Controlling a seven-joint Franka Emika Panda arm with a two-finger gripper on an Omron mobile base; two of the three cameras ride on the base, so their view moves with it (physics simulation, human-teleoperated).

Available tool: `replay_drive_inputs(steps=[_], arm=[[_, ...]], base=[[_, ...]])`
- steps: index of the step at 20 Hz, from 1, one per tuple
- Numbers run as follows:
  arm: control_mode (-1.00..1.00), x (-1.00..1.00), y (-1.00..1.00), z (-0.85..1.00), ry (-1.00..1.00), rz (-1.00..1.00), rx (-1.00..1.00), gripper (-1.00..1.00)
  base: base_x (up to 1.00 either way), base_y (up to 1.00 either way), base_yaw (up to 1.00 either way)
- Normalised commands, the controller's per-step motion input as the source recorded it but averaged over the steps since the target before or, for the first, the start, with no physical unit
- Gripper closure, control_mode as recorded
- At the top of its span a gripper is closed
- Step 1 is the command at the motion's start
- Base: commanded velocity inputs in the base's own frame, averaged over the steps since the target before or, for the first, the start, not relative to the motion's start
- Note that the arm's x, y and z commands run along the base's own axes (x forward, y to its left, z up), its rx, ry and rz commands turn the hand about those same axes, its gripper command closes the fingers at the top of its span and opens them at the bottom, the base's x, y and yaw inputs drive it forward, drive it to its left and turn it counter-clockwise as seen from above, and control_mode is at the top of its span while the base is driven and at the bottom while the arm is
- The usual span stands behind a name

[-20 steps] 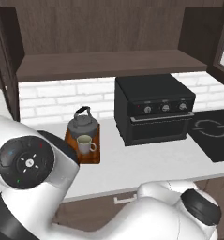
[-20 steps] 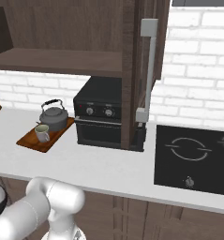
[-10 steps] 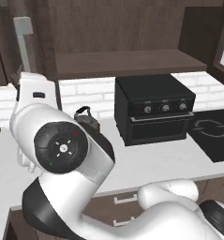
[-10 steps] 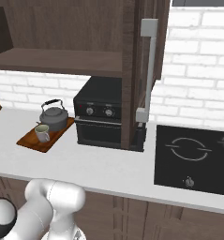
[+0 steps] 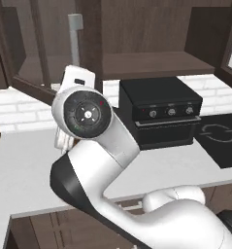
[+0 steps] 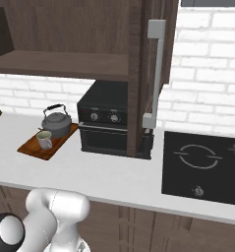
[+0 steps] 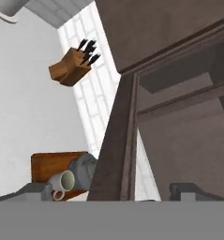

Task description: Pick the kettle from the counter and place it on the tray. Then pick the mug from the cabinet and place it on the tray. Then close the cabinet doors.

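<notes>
While the kettle (image 6: 56,121) and the mug (image 6: 44,140) are both seen standing on the tray (image 6: 34,147) in the right base view, the tray itself is laid on the pale table (image 6: 104,177), just left of a black countertop oven (image 6: 104,123). The mug is placed in front of the kettle, close beside it. A black cooktop (image 6: 203,167) is set into the table further right. Above, the cabinet (image 6: 65,64) is shown with its shelf board bare, and a cabinet door (image 6: 147,74) with a long grey bar handle (image 6: 156,74) is swung outward, edge-on. In the hand view, the gripper (image 7: 111,190) is held wide open with nothing grasped, its fingertips (image 7: 36,190) straddling the dark edge of a door frame. A knife block (image 7: 72,64) is visible beyond.
</notes>
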Motion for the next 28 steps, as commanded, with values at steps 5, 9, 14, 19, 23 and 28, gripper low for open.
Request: replay_drive_inputs(steps=[5,9,14,19,23,28], arm=[[-1.00,0.64,-0.54,-0.23,0.01,-0.30,0.00,-1.00],[-1.00,0.84,-0.40,-0.24,0.00,-0.22,0.00,-1.00],[-1.00,0.93,-0.33,-0.15,0.10,-0.12,0.00,-1.00],[-1.00,0.97,-0.39,-0.01,0.20,0.00,0.07,-1.00],[-1.00,1.00,-0.40,-0.10,0.14,0.00,0.10,-1.00],[-1.00,1.00,-0.34,-0.16,0.14,0.00,0.04,-1.00]], base=[[0.00,0.00,0.00],[0.00,0.00,0.00],[0.00,0.00,0.00],[0.00,0.00,0.00],[0.00,0.00,0.00],[0.00,0.00,0.00]])
